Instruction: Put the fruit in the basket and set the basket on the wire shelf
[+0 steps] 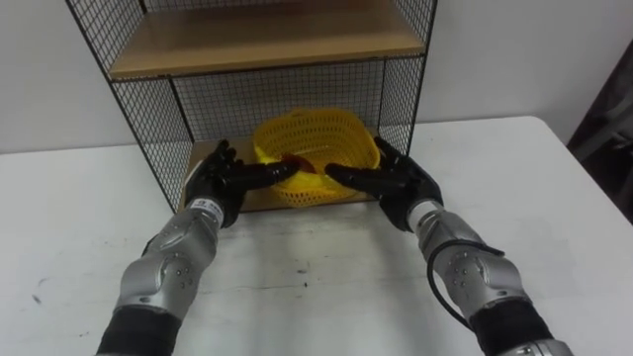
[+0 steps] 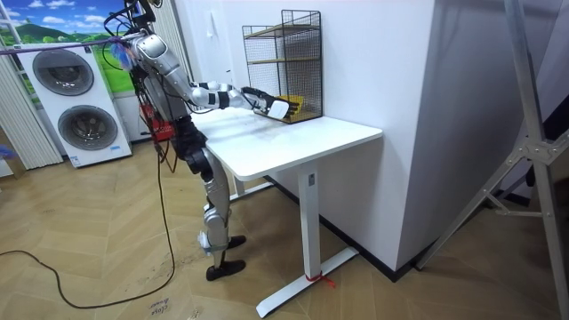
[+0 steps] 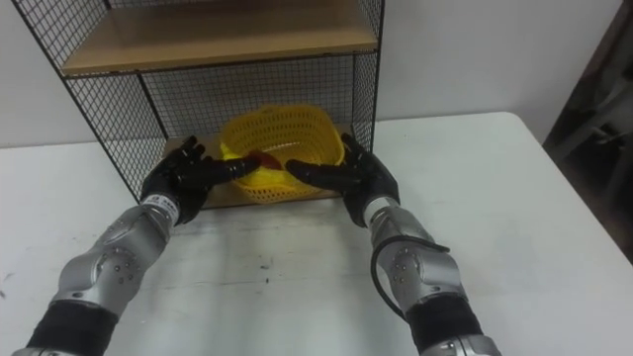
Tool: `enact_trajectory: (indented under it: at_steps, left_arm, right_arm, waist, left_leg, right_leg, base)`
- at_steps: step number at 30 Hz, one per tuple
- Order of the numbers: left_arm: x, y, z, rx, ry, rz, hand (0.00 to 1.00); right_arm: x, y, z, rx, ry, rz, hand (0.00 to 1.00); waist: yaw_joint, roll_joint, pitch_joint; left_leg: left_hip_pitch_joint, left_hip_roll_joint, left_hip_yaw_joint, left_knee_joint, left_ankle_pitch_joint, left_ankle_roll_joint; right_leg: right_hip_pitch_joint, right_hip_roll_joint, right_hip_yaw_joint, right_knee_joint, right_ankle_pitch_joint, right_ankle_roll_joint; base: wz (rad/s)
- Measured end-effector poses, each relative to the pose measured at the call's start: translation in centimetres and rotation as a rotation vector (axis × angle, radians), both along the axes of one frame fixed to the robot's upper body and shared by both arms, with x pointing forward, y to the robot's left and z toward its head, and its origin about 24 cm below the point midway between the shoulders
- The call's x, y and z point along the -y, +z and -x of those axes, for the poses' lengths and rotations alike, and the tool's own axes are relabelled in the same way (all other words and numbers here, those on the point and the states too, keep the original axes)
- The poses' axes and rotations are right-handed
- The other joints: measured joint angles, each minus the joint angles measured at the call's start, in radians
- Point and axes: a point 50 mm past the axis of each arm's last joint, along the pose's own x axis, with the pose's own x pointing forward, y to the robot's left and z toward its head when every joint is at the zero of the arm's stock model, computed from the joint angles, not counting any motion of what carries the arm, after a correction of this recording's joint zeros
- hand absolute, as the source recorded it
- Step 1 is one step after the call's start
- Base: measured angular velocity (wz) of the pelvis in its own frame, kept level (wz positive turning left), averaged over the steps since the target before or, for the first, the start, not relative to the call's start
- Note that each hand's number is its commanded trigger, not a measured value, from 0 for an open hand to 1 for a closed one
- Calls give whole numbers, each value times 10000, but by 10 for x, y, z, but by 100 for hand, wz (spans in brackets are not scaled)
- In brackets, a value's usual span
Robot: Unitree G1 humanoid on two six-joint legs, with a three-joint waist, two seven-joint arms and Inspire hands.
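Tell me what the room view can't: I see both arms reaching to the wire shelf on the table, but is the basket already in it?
Observer: Yes. The yellow basket stands on the lower wooden board of the wire shelf, near the board's front edge.
Operator: Are the hands on it or clear of it?
Observer: On it. The left hand and the right hand flank the basket, with their fingers stretched against its sides rather than curled round the rim.
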Motion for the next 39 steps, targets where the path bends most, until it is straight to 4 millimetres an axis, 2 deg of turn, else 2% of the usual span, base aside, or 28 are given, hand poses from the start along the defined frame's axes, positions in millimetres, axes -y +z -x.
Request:
enact_trajectory:
  at_steps: [8,16,25,34,39]
  left_arm:
    - [-7,2,-1,91,294,59,0]
    - [-11,6,-2,201,549,-35,0]
    - [-16,26,-6,1064,512,-253,0]
    - [-18,37,-8,1637,550,-369,0]
    - [-19,45,-4,2174,340,-766,0]
  right_arm:
    - [5,-1,0,70,112,-146,0]
    - [7,-3,1,12,94,112,0]
    - [7,-1,0,59,16,175,0]
    - [3,22,-7,1055,-24,193,0]
    - [7,36,8,2114,235,842,0]
  waist:
    - [-7,0,-4]
    - [-6,17,-57]
    - [43,-25,-85]
    - [38,-27,-89]
    - [59,-47,-98]
  left_leg:
    - [-10,-11,-42,19,1,1]
    - [4,-39,-97,33,3,6]
    - [5,-39,-45,-54,51,38]
    - [35,-63,-3,-269,155,27]
    - [52,-62,80,-359,196,34]
  right_leg:
    - [22,0,-28,-9,3,-4]
    - [62,-23,-87,-9,-4,4]
    - [-8,-34,-26,-1,-9,24]
    - [-79,-19,141,-18,34,2]
    - [-126,-31,194,-12,22,27]
  base:
    - [1]
    - [2]
    - [0]
    - [0]
    - [-2]
